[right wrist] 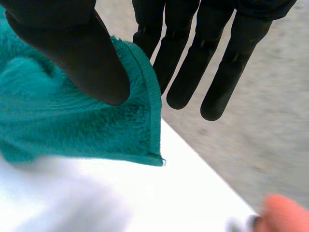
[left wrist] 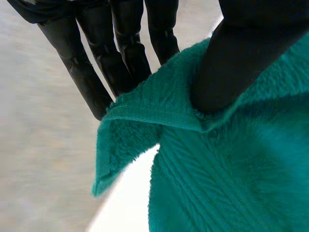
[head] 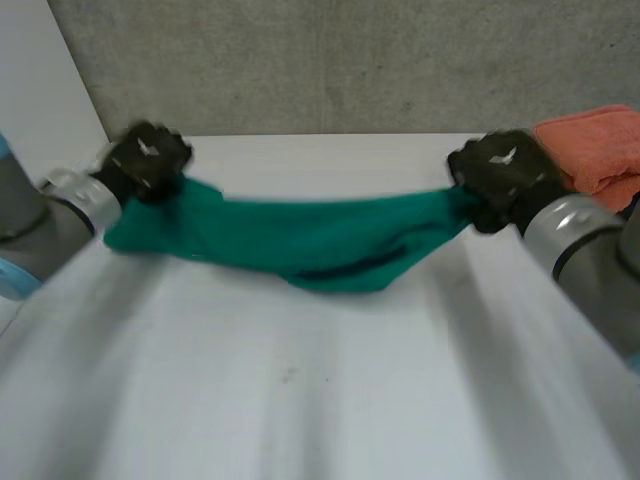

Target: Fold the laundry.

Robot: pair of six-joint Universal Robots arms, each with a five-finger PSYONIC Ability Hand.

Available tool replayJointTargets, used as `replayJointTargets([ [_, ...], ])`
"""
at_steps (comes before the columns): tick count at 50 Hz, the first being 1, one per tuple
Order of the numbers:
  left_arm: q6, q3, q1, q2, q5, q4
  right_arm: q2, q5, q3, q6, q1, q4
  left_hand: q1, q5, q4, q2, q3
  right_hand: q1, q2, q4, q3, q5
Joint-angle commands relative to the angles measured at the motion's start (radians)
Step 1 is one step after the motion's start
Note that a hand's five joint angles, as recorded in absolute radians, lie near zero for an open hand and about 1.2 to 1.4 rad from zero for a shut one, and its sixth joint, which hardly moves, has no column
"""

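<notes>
Head view gives us the white table (head: 300,400) nearest. Over it the green towel (head: 320,240) is stretched between the two hands and sags in the middle. The left hand (head: 148,158) has one end and the right hand (head: 505,172) the other; from here both look like dark fists with the cloth running into them. The wrist views add the grip itself. In the left wrist view the thumb (left wrist: 241,63) presses on the towel's hemmed edge near a corner, with the fingers (left wrist: 91,82) straight on the far side of the cloth, so we read that hand as pinched on the towel. In the right wrist view the thumb (right wrist: 77,53) sits close to the towel's corner, one finger goes behind the hem and the other fingers (right wrist: 227,82) are straight just past it; that hand too is clamped on the towel. Just beyond the right hand lies an orange towel (head: 600,150), though we cannot tell whether they touch. Behind both hands stands a grey concrete wall (head: 350,60).
</notes>
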Motion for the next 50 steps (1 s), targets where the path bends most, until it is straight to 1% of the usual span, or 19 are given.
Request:
replayJointTargets([
  [1,-0.149,-0.118,0.045,0.327,-0.047,-0.044,-0.014,0.088,-0.161,-0.151,-0.043,0.104,0.242,0.262,0.201,0.205,0.211,0.260,0.217,0.199,0.206,0.231],
  [4,-0.205,-0.152,0.065,0.457,-0.034,-0.146,-0.045,0.102,-0.188,-0.192,-0.052,0.116,0.242,0.262,0.201,0.205,0.211,0.260,0.217,0.199,0.206,0.231],
  [5,-0.225,-0.161,0.074,0.509,-0.029,-0.217,-0.080,0.101,-0.199,-0.224,-0.061,0.118,0.242,0.262,0.201,0.205,0.211,0.260,0.217,0.199,0.206,0.231],
  [11,-0.242,-0.175,0.103,0.600,-0.035,-0.454,-0.137,0.099,-0.192,-0.315,-0.063,0.144,0.242,0.262,0.201,0.205,0.211,0.260,0.217,0.199,0.206,0.231],
  [12,-0.238,-0.177,0.111,0.602,-0.043,-0.516,-0.135,0.101,-0.192,-0.327,-0.061,0.153,0.242,0.262,0.201,0.205,0.211,0.260,0.217,0.199,0.206,0.231],
  [16,-0.229,-0.189,0.108,0.570,-0.060,-0.618,-0.112,0.107,-0.195,-0.379,-0.031,0.182,0.242,0.262,0.201,0.205,0.211,0.260,0.217,0.199,0.206,0.231],
  [20,-0.219,-0.187,0.092,0.471,-0.078,-0.615,-0.048,0.108,-0.207,-0.396,0.011,0.192,0.242,0.262,0.201,0.205,0.211,0.260,0.217,0.199,0.206,0.231],
  [21,-0.219,-0.183,0.089,0.447,-0.083,-0.614,0.007,0.110,-0.224,-0.398,0.028,0.192,0.242,0.262,0.201,0.205,0.211,0.260,0.217,0.199,0.206,0.231],
  [26,-0.196,-0.077,0.056,0.230,-0.124,-0.562,0.159,0.117,-0.297,-0.392,0.040,0.173,0.242,0.262,0.201,0.205,0.211,0.260,0.217,0.199,0.206,0.231],
  [29,-0.192,0.056,0.023,0.122,-0.156,-0.505,0.311,0.145,-0.441,-0.328,0.051,0.066,0.242,0.262,0.201,0.205,0.211,0.260,0.217,0.199,0.206,0.231],
  [32,-0.221,0.208,-0.009,0.056,-0.196,-0.416,0.380,0.169,-0.527,-0.260,0.051,-0.050,0.242,0.262,0.201,0.205,0.211,0.260,0.217,0.199,0.206,0.231],
  [34,-0.250,0.268,-0.023,0.045,-0.219,-0.350,0.431,0.202,-0.595,-0.185,0.046,-0.228,0.242,0.262,0.201,0.205,0.211,0.260,0.217,0.199,0.206,0.231],
  [36,-0.308,0.308,-0.038,0.051,-0.262,-0.214,0.446,0.222,-0.618,-0.139,0.037,-0.362,0.242,0.262,0.201,0.205,0.211,0.260,0.217,0.199,0.206,0.231],
  [37,-0.330,0.307,-0.043,0.062,-0.277,-0.162,0.448,0.235,-0.619,-0.104,0.028,-0.496,0.242,0.262,0.201,0.205,0.211,0.260,0.217,0.199,0.206,0.231],
  [38,-0.348,0.302,-0.047,0.074,-0.293,-0.105,0.448,0.239,-0.615,-0.085,0.025,-0.564,0.242,0.262,0.201,0.205,0.211,0.260,0.217,0.199,0.206,0.231],
  [39,-0.386,0.278,-0.053,0.097,-0.326,0.012,0.445,0.237,-0.607,-0.070,0.020,-0.632,0.242,0.262,0.201,0.205,0.211,0.260,0.217,0.199,0.206,0.231],
  [41,-0.422,0.241,-0.058,0.122,-0.360,0.125,0.432,0.239,-0.584,-0.036,0.017,-0.792,0.242,0.262,0.201,0.205,0.211,0.260,0.217,0.199,0.206,0.231],
  [44,-0.465,0.155,-0.066,0.166,-0.389,0.297,0.417,0.237,-0.561,-0.016,0.017,-0.841,0.242,0.262,0.201,0.205,0.211,0.260,0.217,0.199,0.206,0.231],
  [50,-0.469,0.028,-0.079,0.197,-0.357,0.321,0.397,0.203,-0.497,0.030,0.028,-0.764,0.242,0.262,0.201,0.205,0.211,0.260,0.217,0.199,0.206,0.231],
])
